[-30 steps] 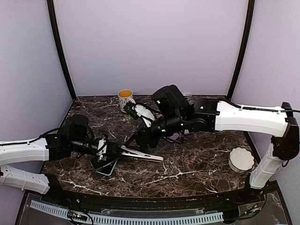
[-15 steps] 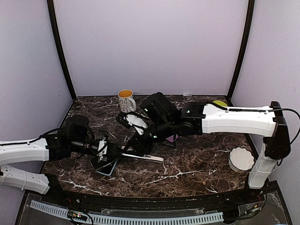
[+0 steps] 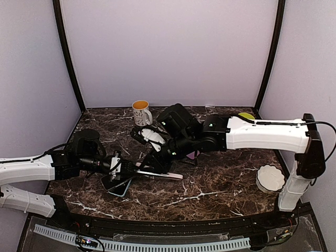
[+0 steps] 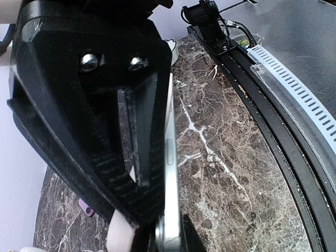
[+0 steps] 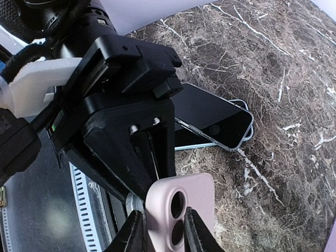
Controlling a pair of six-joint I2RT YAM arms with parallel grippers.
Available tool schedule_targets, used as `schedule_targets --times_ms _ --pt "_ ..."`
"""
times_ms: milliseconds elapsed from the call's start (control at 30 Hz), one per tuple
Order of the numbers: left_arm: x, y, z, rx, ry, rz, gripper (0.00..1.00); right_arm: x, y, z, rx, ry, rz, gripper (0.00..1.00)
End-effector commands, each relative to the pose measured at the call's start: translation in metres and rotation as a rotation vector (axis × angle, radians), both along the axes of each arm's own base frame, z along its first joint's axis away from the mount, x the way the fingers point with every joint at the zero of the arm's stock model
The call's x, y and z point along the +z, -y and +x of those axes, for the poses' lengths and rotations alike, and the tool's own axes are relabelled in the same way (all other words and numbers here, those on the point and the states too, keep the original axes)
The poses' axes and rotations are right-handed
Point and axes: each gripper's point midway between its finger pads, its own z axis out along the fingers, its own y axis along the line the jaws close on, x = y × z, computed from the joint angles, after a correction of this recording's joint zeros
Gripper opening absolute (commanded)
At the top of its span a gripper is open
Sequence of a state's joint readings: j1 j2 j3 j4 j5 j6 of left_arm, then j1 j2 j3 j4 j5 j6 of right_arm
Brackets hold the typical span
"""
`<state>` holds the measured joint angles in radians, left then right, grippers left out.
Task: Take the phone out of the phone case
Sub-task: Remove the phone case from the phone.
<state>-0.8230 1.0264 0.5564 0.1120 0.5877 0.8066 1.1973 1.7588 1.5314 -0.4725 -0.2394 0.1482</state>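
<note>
Dark veined marble table (image 3: pixel 220 181), lilac walls (image 3: pixel 168 47), mug (image 3: pixel 140 111) at back, white dish (image 3: pixel 270 177) right, left gripper (image 3: pixel 126 169) clamped on phone (image 3: pixel 163 175), front left, right gripper (image 5: pixel 164 233) part open around pink case (image 5: pixel 181 202), second phone (image 5: pixel 215 118) flat beneath.

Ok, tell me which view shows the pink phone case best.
Right wrist: the pink phone case shows its back and camera cutout, between the right gripper's open fingers. Left wrist catches only a pink sliver; the top view, a thin strip.
</note>
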Motion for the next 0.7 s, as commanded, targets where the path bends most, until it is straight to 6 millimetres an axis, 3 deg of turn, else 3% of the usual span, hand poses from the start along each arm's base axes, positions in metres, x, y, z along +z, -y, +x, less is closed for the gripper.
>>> schedule_targets --times_ms 0,433,600,667 --pt "0.039 0.005 0.008 0.021 0.103 -0.093 0.00 0.003 0.002 -0.006 0.012 0.006 0.011 0.27" --pt "0.046 0.002 0.015 0.069 0.143 -0.110 0.00 -0.014 0.008 0.000 -0.027 0.019 -0.049 0.16" --pt "0.050 0.001 0.015 0.068 0.161 -0.125 0.00 -0.018 0.013 0.006 -0.052 0.047 -0.080 0.16" --pt "0.051 0.001 0.013 0.062 0.163 -0.130 0.00 -0.019 0.015 0.010 -0.068 0.065 -0.094 0.21"
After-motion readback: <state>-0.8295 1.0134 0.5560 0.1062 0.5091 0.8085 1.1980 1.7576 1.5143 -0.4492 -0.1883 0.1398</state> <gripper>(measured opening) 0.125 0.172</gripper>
